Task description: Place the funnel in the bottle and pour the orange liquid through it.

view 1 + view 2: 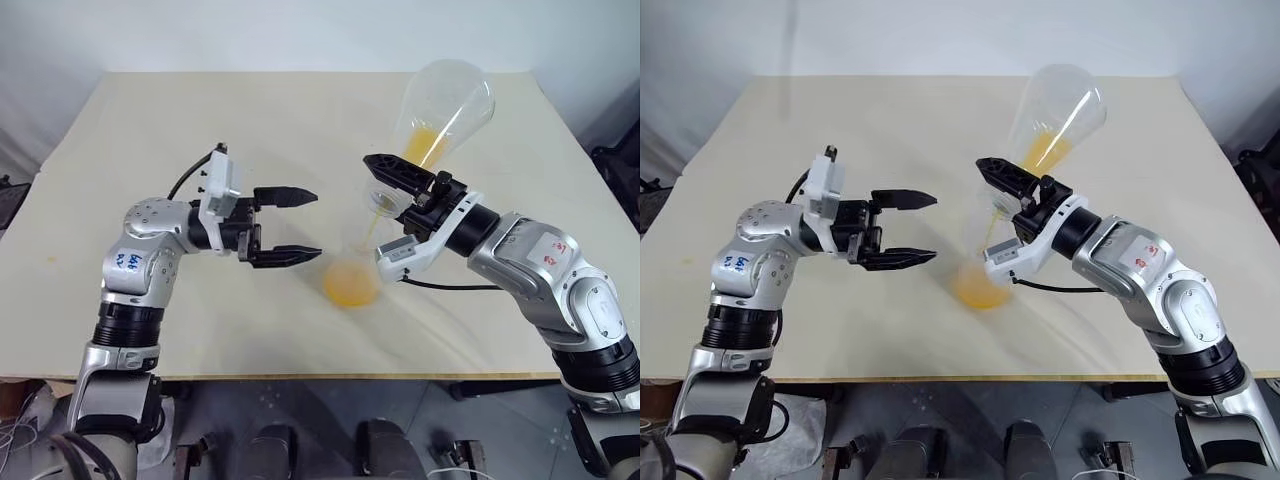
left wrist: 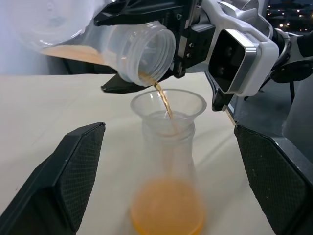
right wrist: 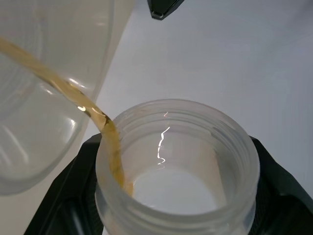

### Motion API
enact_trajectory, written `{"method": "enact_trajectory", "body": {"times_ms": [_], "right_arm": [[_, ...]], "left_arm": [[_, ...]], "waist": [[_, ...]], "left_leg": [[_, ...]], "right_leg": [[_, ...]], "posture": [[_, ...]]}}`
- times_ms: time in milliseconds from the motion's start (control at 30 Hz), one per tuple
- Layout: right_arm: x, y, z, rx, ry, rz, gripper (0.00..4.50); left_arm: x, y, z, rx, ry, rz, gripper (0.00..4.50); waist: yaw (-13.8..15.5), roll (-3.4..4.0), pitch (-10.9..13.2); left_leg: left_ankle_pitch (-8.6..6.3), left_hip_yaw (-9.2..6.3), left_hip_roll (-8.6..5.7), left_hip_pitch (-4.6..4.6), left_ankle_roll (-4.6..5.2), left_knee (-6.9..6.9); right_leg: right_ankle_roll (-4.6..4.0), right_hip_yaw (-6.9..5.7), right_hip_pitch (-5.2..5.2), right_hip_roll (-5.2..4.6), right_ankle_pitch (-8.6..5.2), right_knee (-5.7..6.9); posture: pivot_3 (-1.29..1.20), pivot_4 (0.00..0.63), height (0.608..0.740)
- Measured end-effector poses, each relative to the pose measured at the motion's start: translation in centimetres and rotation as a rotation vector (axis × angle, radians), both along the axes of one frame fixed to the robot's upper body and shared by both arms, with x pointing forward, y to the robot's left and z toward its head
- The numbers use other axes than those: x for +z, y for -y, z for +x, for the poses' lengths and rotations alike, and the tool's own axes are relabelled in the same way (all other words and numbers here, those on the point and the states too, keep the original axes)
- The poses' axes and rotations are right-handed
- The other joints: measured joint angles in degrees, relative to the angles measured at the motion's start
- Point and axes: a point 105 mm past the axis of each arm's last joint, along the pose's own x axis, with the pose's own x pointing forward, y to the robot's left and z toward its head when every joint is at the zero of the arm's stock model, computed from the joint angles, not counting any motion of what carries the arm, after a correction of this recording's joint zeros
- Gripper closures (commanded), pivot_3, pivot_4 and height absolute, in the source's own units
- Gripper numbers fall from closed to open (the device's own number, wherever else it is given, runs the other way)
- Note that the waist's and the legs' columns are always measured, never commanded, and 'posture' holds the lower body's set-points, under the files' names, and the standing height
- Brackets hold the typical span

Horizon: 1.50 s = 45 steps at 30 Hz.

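**Pouring orange liquid through the funnel**

Near the front edge of the table (image 1: pixel 120 330), around its middle, the bottle (image 1: pixel 352 275) stands upright with a pool of orange liquid (image 1: pixel 351 287) in its base. The funnel (image 2: pixel 167 105) sits in its neck. My left gripper (image 1: pixel 290 226) is level just beside the bottle on its left, fingers spread wide and grasping nothing, apart from the glass. My right gripper (image 1: pixel 400 180) is clenched on the neck of the larger flask (image 1: pixel 445 110), tipped mouth-down above the funnel. A thin orange stream runs from the flask's mouth into the funnel. More liquid lies along the flask's lower wall, further toward the table's back edge.
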Motion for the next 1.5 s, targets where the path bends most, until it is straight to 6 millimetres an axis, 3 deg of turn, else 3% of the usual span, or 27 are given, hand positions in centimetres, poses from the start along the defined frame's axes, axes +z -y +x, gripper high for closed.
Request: {"method": "enact_trajectory", "body": {"times_ms": [1500], "right_arm": [[0.23, 0.08, 0.47, -0.004, 0.038, -0.028, 1.66]], "left_arm": [[-0.56, -0.89, -0.43, 0.022, -0.007, 0.006, 0.00]], "waist": [[0.0, 0.00, 0.0]], "left_leg": [[0.00, 0.00, 0.00, 0.00, 0.00, 0.00]], "right_leg": [[0.00, 0.02, 0.00, 0.00, 0.00, 0.00]], "posture": [[0.00, 0.150, 0.740]]}}
